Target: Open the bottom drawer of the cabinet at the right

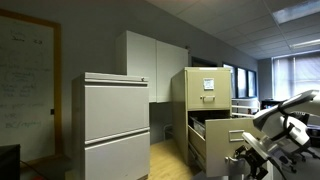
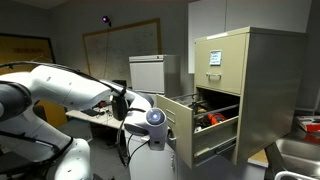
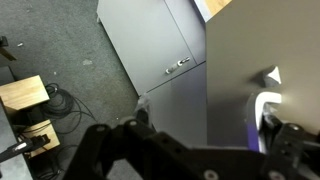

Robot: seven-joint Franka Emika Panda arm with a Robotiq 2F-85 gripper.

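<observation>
The tall beige cabinet (image 1: 205, 90) (image 2: 250, 70) stands to the right of a light-grey lateral cabinet. One of its lower drawers (image 1: 218, 131) (image 2: 185, 125) is pulled far out, and red things show inside it. My gripper (image 2: 150, 120) (image 1: 248, 160) is at the front of this pulled-out drawer. In the wrist view my gripper (image 3: 205, 110) looks open, its two fingers spread wide over a flat grey-beige face (image 3: 225, 70). It holds nothing that I can see. The drawer's handle is visible.
A light-grey two-drawer lateral cabinet (image 1: 115, 125) (image 2: 147, 72) (image 3: 150, 45) stands close by. White wall cupboards (image 1: 150, 65) are behind it, and a whiteboard (image 1: 25, 80) is on the far wall. Cables and wooden blocks (image 3: 25, 100) lie on the carpet.
</observation>
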